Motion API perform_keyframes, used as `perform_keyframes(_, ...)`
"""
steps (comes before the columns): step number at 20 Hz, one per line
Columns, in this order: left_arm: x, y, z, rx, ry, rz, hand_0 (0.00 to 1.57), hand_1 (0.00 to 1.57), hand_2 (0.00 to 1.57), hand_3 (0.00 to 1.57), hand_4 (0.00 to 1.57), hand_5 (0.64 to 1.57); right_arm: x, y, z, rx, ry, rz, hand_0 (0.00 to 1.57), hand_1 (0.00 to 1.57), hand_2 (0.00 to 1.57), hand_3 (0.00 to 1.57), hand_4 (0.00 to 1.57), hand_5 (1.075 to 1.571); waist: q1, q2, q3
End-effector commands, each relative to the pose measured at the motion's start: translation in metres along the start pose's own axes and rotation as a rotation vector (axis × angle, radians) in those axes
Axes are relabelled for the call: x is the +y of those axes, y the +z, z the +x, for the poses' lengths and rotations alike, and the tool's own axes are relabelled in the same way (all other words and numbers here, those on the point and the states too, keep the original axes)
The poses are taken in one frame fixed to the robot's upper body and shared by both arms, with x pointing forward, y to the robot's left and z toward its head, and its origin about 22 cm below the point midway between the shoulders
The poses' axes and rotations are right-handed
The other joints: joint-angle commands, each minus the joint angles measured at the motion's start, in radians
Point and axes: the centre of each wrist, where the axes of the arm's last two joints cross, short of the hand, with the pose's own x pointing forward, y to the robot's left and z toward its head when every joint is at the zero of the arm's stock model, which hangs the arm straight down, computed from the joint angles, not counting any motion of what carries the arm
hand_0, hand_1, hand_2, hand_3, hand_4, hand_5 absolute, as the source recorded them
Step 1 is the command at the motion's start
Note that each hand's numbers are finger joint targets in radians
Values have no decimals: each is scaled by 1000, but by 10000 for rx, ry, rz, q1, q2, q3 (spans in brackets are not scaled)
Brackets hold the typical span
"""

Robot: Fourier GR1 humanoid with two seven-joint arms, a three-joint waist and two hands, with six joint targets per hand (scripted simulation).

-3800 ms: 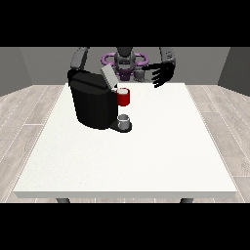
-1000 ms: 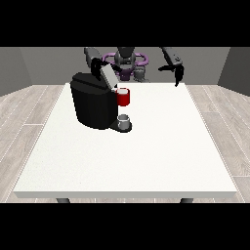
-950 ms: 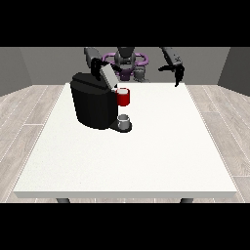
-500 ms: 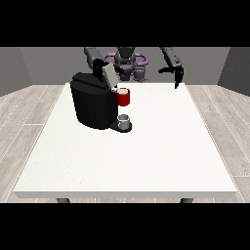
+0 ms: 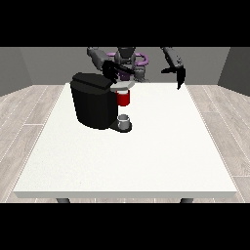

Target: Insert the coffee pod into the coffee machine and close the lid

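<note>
hand at view's left [image 5: 111, 71] on coffee machine [image 5: 95, 100] lid, fingers: I cannot tell | hand at view's right [image 5: 178, 74] raised over desk [image 5: 146, 156], fingers hanging relaxed | I see grey thing [image 5: 125, 120] at machine's base

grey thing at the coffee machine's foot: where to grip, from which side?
Probably pinch the grey thing by its sides, from the view's right or front: the coffee machine blocks its left, and the red thing at the machine hangs above it.

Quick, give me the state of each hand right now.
Hand at the view's left: over the coffee machine, fingers cannot be told.
Hand at the view's right: raised, holding nothing visible.
</note>
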Motion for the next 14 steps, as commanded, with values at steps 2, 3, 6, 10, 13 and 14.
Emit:
perform_keyframes(2, 15, -14, 13, 287, 74, -108, 0, 0, 0, 0, 375, 1571, 31, -10, 12, 316, 282, 522, 0, 0, 0, 0, 442, 1571, 105, -106, 21)
perform_keyframes(3, 11, -13, 3, 356, 186, 261, 0, 0, 0, 0, 365, 1571, 32, -14, 19, 189, 429, 896, 0, 0, 0, 0, 410, 1571, -168, -127, 19)
perform_keyframes(6, 10, 3, -16, 483, 235, 194, 0, 0, 0, 0, 385, 1571, 56, -12, 37, -6, 604, 1068, 0, 0, 0, 0, 391, 1571, -25, -184, 15)
perform_keyframes(10, 19, -14, -1, 1, 90, -289, 0, 0, 0, 0, 366, 1571, 61, -43, 69, -840, 1501, 625, 0, 0, 0, 0, 444, 1571, 426, 440, 15)
perform_keyframes(13, 1, -25, -4, -387, 7, -218, 0, 0, 0, 0, 347, 1571, 62, -36, 58, -1297, 1105, 811, 0, 0, 0, 0, 367, 1571, 506, 594, 20)
perform_keyframes(14, 26, -13, -8, -454, 79, 114, 0, 0, 0, 0, 372, 1571, 65, -39, 75, -1631, 904, 1040, 0, 0, 0, 0, 352, 1571, 120, 604, 16)
